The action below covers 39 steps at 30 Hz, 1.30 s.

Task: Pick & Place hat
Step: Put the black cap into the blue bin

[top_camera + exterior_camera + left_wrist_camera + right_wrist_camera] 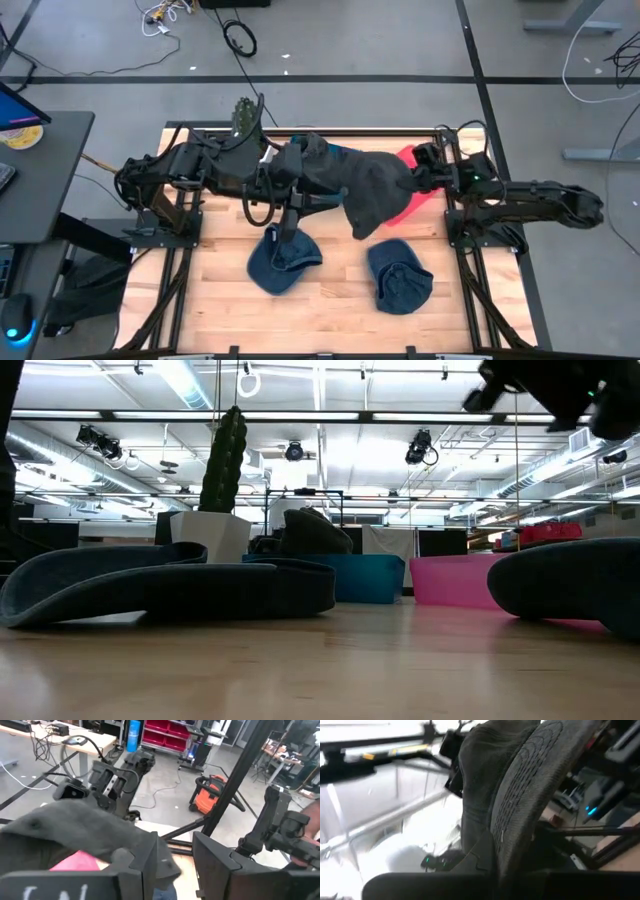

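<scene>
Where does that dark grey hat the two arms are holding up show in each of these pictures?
High view: the dark grey hat hangs mid-table, between the left gripper and the right gripper, partly over a pink bin.
Low view: I cannot pick it out.
Left wrist view: it fills the near left.
Right wrist view: it fills the centre.
Shared landmark: the pink bin, also in the low view.

floor cables: I see a black coil (240,38) and white wires (163,14) at the top of the high view
desk: dark desk (40,170) at left edge, a round plate-like item (22,136) on it
cactus: tall green cactus (223,460) in a white pot (210,534), left of centre in the low view
vacuum: I see an orange shop vacuum (211,794), middle of the left wrist view
bins: red bins (162,733) along the top there
</scene>
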{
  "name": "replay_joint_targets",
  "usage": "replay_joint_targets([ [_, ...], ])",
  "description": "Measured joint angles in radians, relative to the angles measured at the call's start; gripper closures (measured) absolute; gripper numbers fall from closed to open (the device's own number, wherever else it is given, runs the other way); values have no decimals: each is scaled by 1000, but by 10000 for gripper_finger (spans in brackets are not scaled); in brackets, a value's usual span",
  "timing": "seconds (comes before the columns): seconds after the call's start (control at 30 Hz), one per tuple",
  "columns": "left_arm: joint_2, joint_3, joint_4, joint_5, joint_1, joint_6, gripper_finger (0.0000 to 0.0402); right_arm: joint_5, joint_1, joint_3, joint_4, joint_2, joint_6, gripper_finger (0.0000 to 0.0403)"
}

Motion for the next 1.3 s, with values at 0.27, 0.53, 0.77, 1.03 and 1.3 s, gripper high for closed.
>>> replay_joint_targets([
  [0.27, 0, 0, 0, -158, 0, 2, 282, 321, -21, -127, -143, -134, -4, 397],
  [0.53, 0, 0, 0, -302, 0, 3, 282, 464, -21, -127, -369, -135, -48, 397],
  [0.77, 0, 0, -3, -326, 1, 3, 282, 474, -20, -73, -493, -71, -60, 397],
  [1.03, 0, 0, -5, -327, 1, 3, 282, 500, -20, 82, -644, 74, -138, 398],
  [1.3, 0, 0, -6, -327, 1, 53, 282, 507, -20, 191, -593, 271, -164, 398],
])
